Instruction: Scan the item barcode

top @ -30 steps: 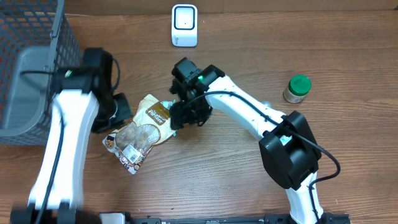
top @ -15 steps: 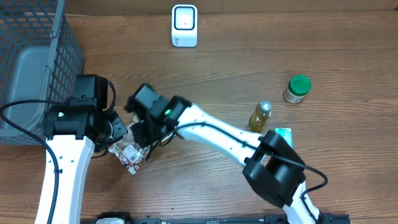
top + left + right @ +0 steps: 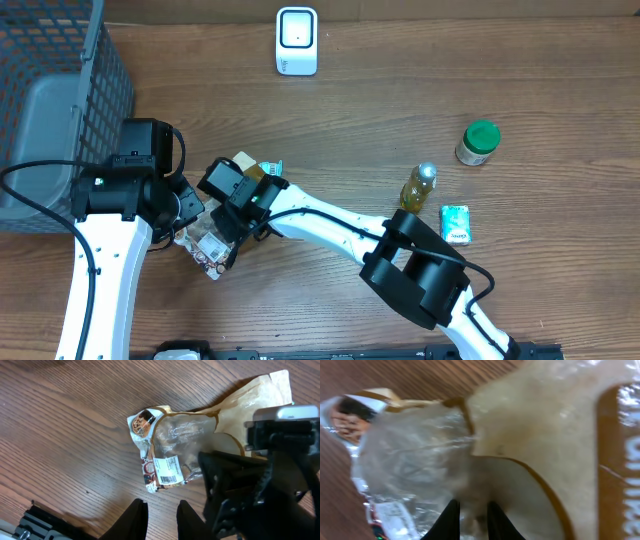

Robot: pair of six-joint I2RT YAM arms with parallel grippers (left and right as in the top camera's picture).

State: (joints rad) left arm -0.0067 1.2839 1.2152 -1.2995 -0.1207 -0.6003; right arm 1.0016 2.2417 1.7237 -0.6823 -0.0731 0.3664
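Observation:
A snack bag of clear film and tan paper lies on the wooden table, its white barcode label facing up. My right gripper is down on the bag's middle. In the right wrist view its fingers are nearly together, with a fold of film between the tips. My left gripper hovers just left of the bag. In its own view it stands slightly open over bare wood, nothing between the fingers. The white scanner stands at the table's far edge.
A grey wire basket holding a grey bin fills the far left corner. On the right are a green-lidded jar, a small yellow bottle and a green box. The right arm stretches low across the table's middle.
The right arm swung left across the bag and its jaws narrowed onto the film. The left gripper shifted slightly beside the bag and opened a little, then held still.

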